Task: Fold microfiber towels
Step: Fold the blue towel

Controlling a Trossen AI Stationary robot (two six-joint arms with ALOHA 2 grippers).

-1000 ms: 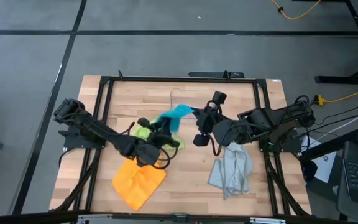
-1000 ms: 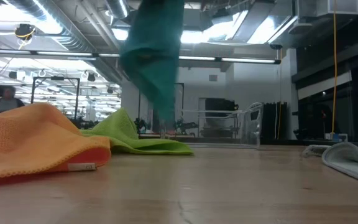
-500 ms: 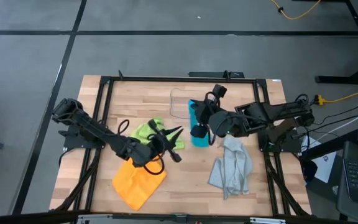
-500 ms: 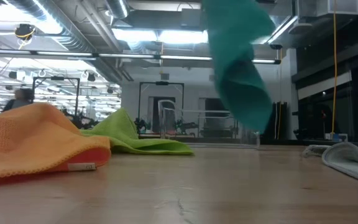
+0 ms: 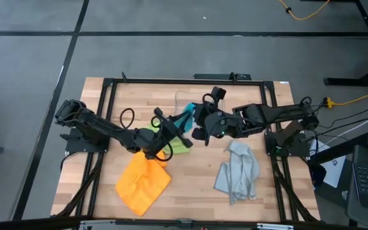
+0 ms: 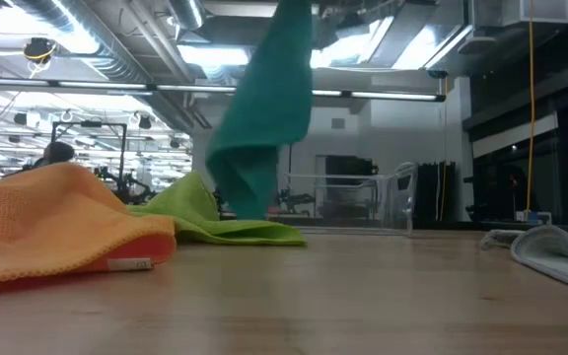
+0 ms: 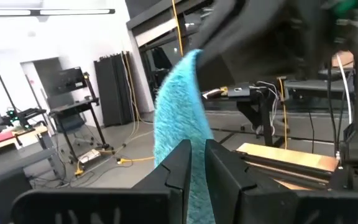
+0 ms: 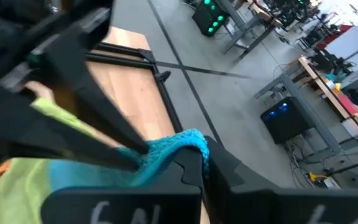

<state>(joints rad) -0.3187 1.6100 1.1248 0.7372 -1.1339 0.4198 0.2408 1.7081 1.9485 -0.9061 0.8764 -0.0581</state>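
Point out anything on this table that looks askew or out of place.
Nothing looks damaged or spilled. The orange towel, lime green towel and pale grey-blue towel lie crumpled, unfolded, on the table. The teal towel hangs bunched in the air, pinched by both the left gripper and right gripper.

Two dark jointed arms, black looping cables at the wrists, black angular gripper fingers, black frame mounts

In your low view, the teal towel runs off the frame's top edge, so neither gripper holding it shows there. At frame left the orange towel is cut off. At far right, only a corner of the grey towel appears.
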